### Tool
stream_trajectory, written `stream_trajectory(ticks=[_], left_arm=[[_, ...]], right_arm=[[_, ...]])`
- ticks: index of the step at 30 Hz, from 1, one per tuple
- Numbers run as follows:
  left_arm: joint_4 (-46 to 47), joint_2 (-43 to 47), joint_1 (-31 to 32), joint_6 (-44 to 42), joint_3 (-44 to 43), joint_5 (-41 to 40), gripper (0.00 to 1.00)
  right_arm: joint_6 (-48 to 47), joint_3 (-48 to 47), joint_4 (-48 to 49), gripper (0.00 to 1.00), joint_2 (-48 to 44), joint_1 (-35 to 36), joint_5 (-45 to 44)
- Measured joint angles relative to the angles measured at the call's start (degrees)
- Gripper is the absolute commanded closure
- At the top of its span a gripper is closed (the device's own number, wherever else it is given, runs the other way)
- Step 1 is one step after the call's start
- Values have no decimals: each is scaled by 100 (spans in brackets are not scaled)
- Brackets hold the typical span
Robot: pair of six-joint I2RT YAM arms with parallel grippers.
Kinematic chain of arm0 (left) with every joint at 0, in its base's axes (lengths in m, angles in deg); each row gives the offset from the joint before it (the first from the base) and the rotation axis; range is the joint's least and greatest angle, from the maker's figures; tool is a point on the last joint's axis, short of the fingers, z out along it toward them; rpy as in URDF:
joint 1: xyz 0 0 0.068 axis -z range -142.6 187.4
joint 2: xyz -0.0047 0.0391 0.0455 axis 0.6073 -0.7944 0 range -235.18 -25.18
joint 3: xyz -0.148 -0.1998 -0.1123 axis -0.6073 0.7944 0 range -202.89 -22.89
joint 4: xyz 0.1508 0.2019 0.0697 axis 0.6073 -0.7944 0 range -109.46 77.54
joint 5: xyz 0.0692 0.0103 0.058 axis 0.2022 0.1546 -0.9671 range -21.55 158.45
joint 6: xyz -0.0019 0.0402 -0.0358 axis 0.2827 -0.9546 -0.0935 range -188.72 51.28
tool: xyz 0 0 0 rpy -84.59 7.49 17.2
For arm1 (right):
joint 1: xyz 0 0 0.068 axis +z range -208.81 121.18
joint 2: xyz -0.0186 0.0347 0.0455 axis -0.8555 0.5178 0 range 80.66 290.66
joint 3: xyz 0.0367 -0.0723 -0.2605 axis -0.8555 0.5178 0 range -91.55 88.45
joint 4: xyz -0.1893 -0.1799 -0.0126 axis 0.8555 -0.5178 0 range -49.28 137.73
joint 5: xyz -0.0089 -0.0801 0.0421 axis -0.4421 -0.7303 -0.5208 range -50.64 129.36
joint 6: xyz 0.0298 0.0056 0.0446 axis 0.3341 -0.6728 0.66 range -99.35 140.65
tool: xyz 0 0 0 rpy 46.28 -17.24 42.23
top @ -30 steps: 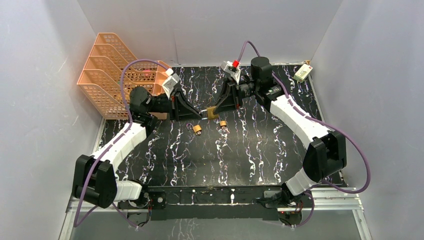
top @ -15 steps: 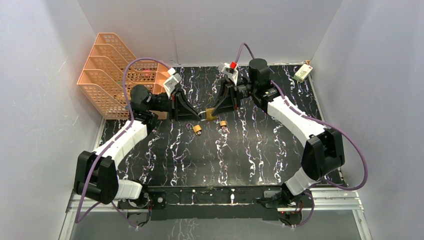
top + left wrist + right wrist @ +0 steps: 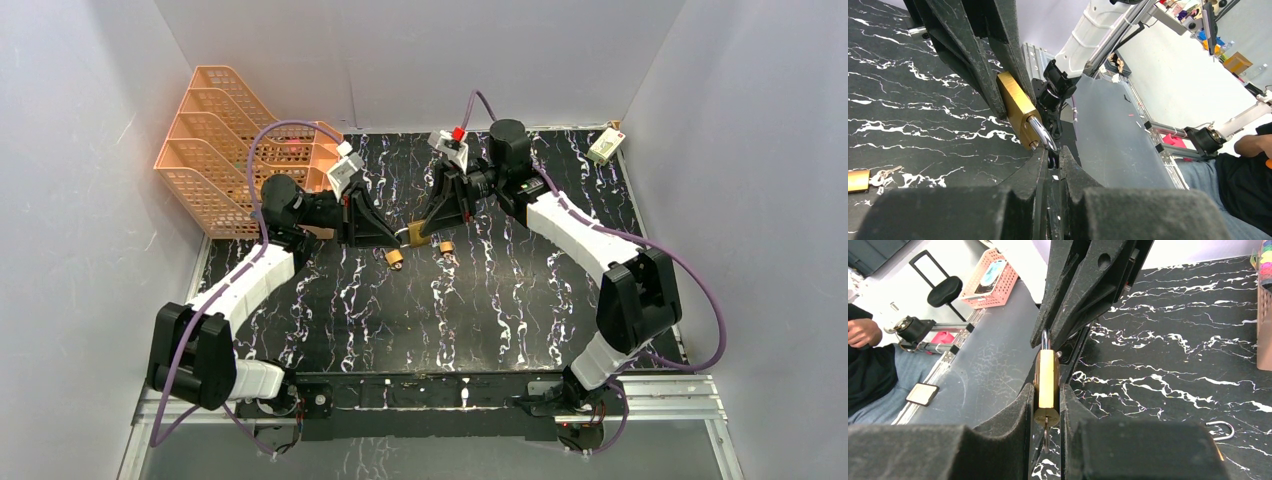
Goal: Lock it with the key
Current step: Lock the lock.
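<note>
A brass padlock [image 3: 414,235] hangs in the air between my two grippers above the black marbled table [image 3: 470,300]. My right gripper [image 3: 424,226] is shut on the padlock's body [image 3: 1047,376], with a key [image 3: 1046,432] sticking out of the keyhole at its bottom. My left gripper [image 3: 396,232] is shut on the padlock's steel shackle [image 3: 1040,132]. In the left wrist view the gripper [image 3: 1053,156] pinches the shackle's end, and the brass body [image 3: 1014,105] lies against the right gripper's fingers [image 3: 973,55]. In the right wrist view the left fingers [image 3: 1083,285] close over the shackle above my gripper [image 3: 1047,401].
Two more small brass padlocks [image 3: 396,258] [image 3: 446,247] lie on the table just below the grippers. One lock with keys shows in the left wrist view [image 3: 859,180]. An orange stacked file tray [image 3: 235,140] stands at the back left. A small white box [image 3: 604,147] sits at the back right.
Both grippers have shifted slightly left and down with the padlock between them. The right arm has swung further left. Both grips are unchanged.
</note>
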Motion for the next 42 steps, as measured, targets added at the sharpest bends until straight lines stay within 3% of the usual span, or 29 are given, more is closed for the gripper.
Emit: stream_trajectory(ticks=[32,33,35,42], left_arm=[[-175,142,0,-127,186,-127,100],[-208,168,0,-136,186,-138,100],[-260,232,-4,-155,186,-186,100],[-560,358,87,-389,190,-1115,100]], right_arm=[[-289,-70,-431,100,59,44,-17],[-330,-103,-487,97,59,48,-17],[-415,-173,-616,70,59,55,-20],[-820,-470,-940,28,-31,595,-916]])
